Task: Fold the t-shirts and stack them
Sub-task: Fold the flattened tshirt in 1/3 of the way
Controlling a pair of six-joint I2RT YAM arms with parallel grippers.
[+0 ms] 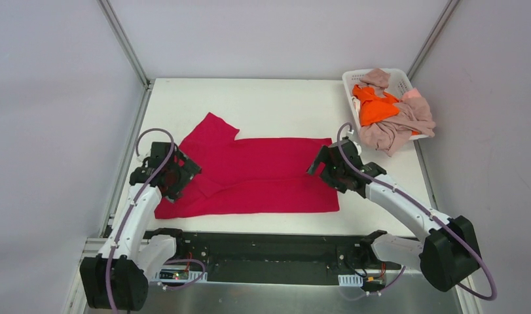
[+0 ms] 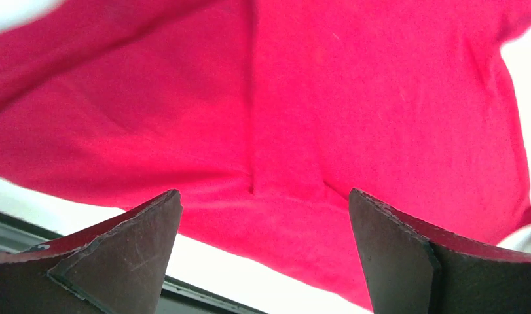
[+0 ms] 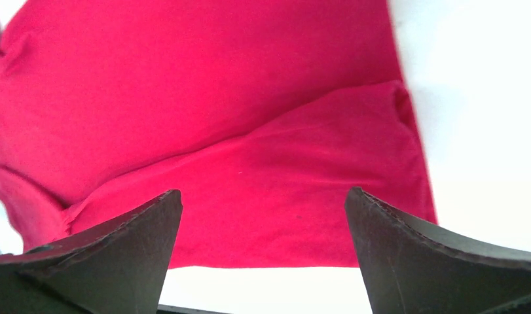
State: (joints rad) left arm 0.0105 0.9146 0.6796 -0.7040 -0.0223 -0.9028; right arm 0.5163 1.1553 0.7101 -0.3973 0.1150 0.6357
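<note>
The crimson t-shirt (image 1: 262,176) lies partly folded on the white table (image 1: 282,104). The left gripper (image 1: 177,173) hovers over its left end and the right gripper (image 1: 323,165) over its right end, both wide open and empty.

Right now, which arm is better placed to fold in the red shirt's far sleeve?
Left, likely. The left gripper hovers open over the red shirt's end nearest that sleeve; the right gripper is over the opposite end.

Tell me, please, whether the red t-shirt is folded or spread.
Partly folded: the red t-shirt lies flat on the table, one sleeve out.
</note>
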